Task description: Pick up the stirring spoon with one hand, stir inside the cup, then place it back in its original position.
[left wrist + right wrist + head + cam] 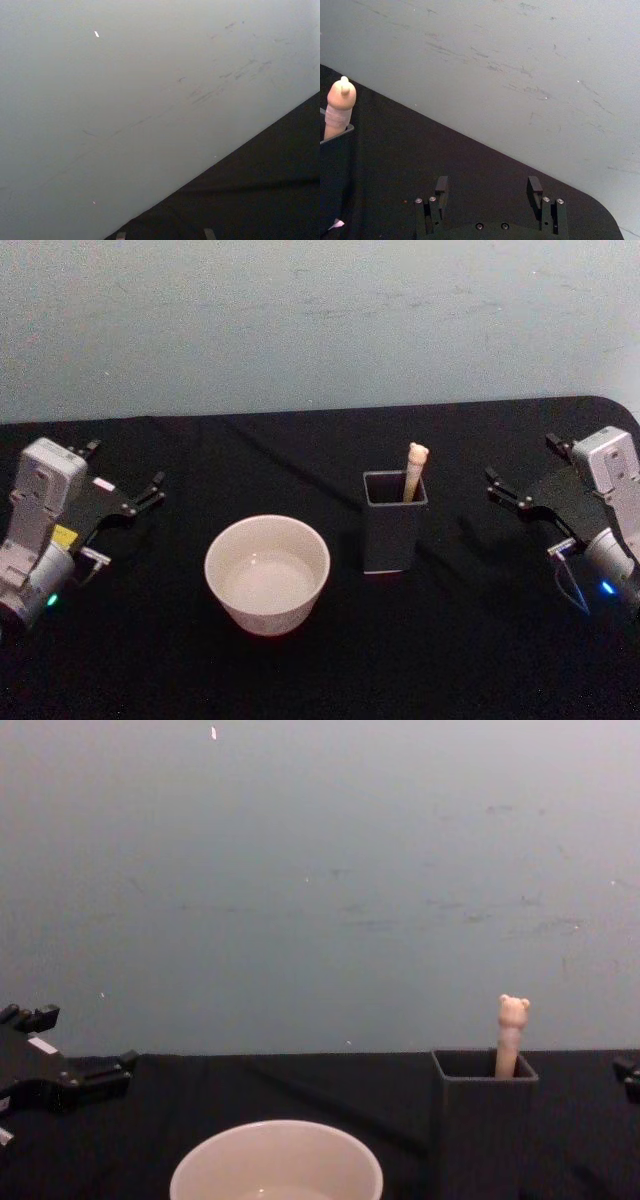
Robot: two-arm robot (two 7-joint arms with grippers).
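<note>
Beige bear-top spoon (pixel 415 468) upright in dk grey square holder (pixel 394 535), round cream cup (pixel 265 616) beside. L gripper (pixel 128 465), R gripper (pixel 522 460): fingers spread wide, holding nothing.

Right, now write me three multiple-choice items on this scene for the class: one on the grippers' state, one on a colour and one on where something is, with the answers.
1. How are the left gripper and the right gripper?
A. both shut
B. both open and empty
C. one open, one shut

2. What colour is the cup?
A. dark grey
B. red
C. cream-white

3. Where is the stirring spoon?
A. lying in the cup
B. standing in the holder
C. held in the left gripper

Answers:
1 B: each gripper shows a wide gap and holds nothing, parked at its own side.
2 C: the round cup is pale cream inside and out.
3 B: its bear-topped handle pokes out of the dark grey holder, to the right of the cup.
</note>
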